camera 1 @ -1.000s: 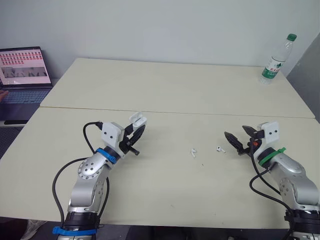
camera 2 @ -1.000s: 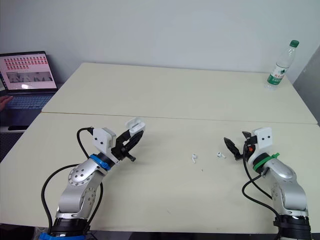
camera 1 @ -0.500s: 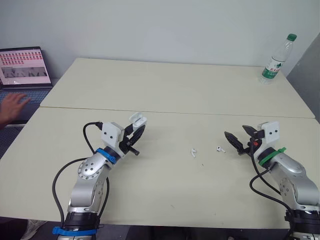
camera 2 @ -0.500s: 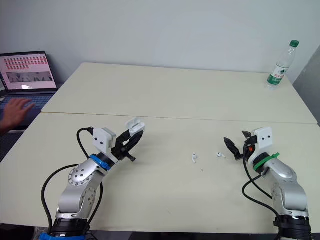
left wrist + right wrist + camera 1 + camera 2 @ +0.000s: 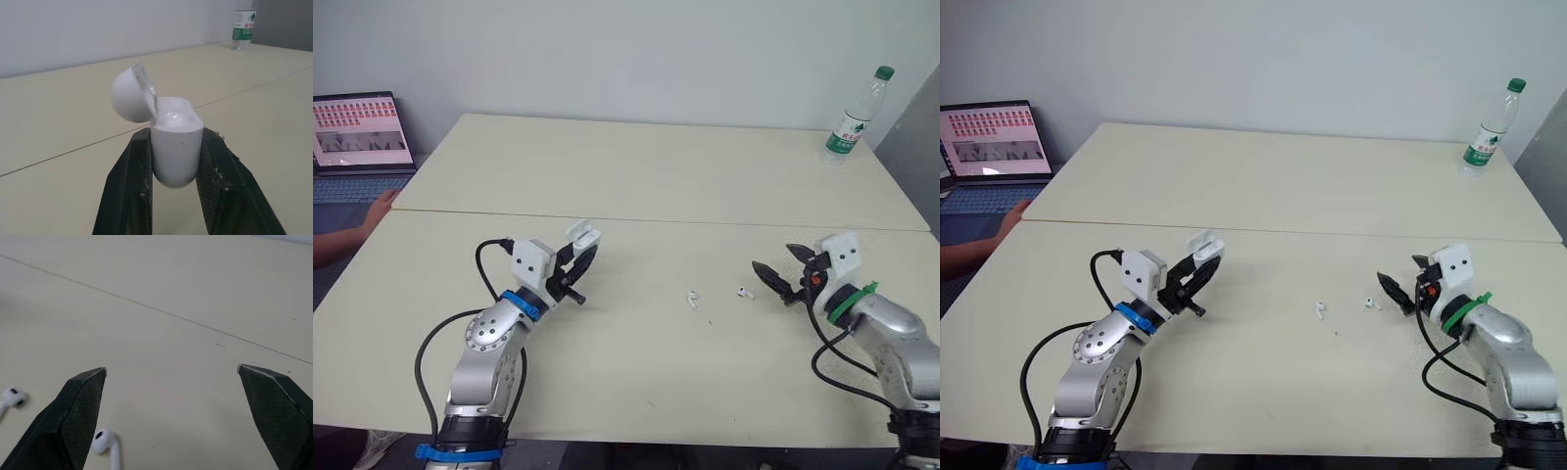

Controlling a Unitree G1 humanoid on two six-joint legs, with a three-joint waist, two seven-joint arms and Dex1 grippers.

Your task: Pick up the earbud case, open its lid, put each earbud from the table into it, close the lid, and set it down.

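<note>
Earbud case (image 5: 175,147), lid open, is clamped in the left end effector (image 5: 582,253) above the counter's (image 5: 636,176) left side. Right end effector (image 5: 771,257), fingers apart, hovers just right of the nearest earbud (image 5: 743,291); an off-centre pinch could flick it away.

A pale grey wall (image 5: 626,49) rose behind two joined cream rectangular tabletops (image 5: 646,166); an open laptop (image 5: 357,137) sat at ten o'clock, a clear plastic water bottle (image 5: 854,113) at two o'clock.

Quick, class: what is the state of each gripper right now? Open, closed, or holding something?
Left gripper: closed on the earbud case, whose lid is open.
Right gripper: open, holding nothing.
</note>
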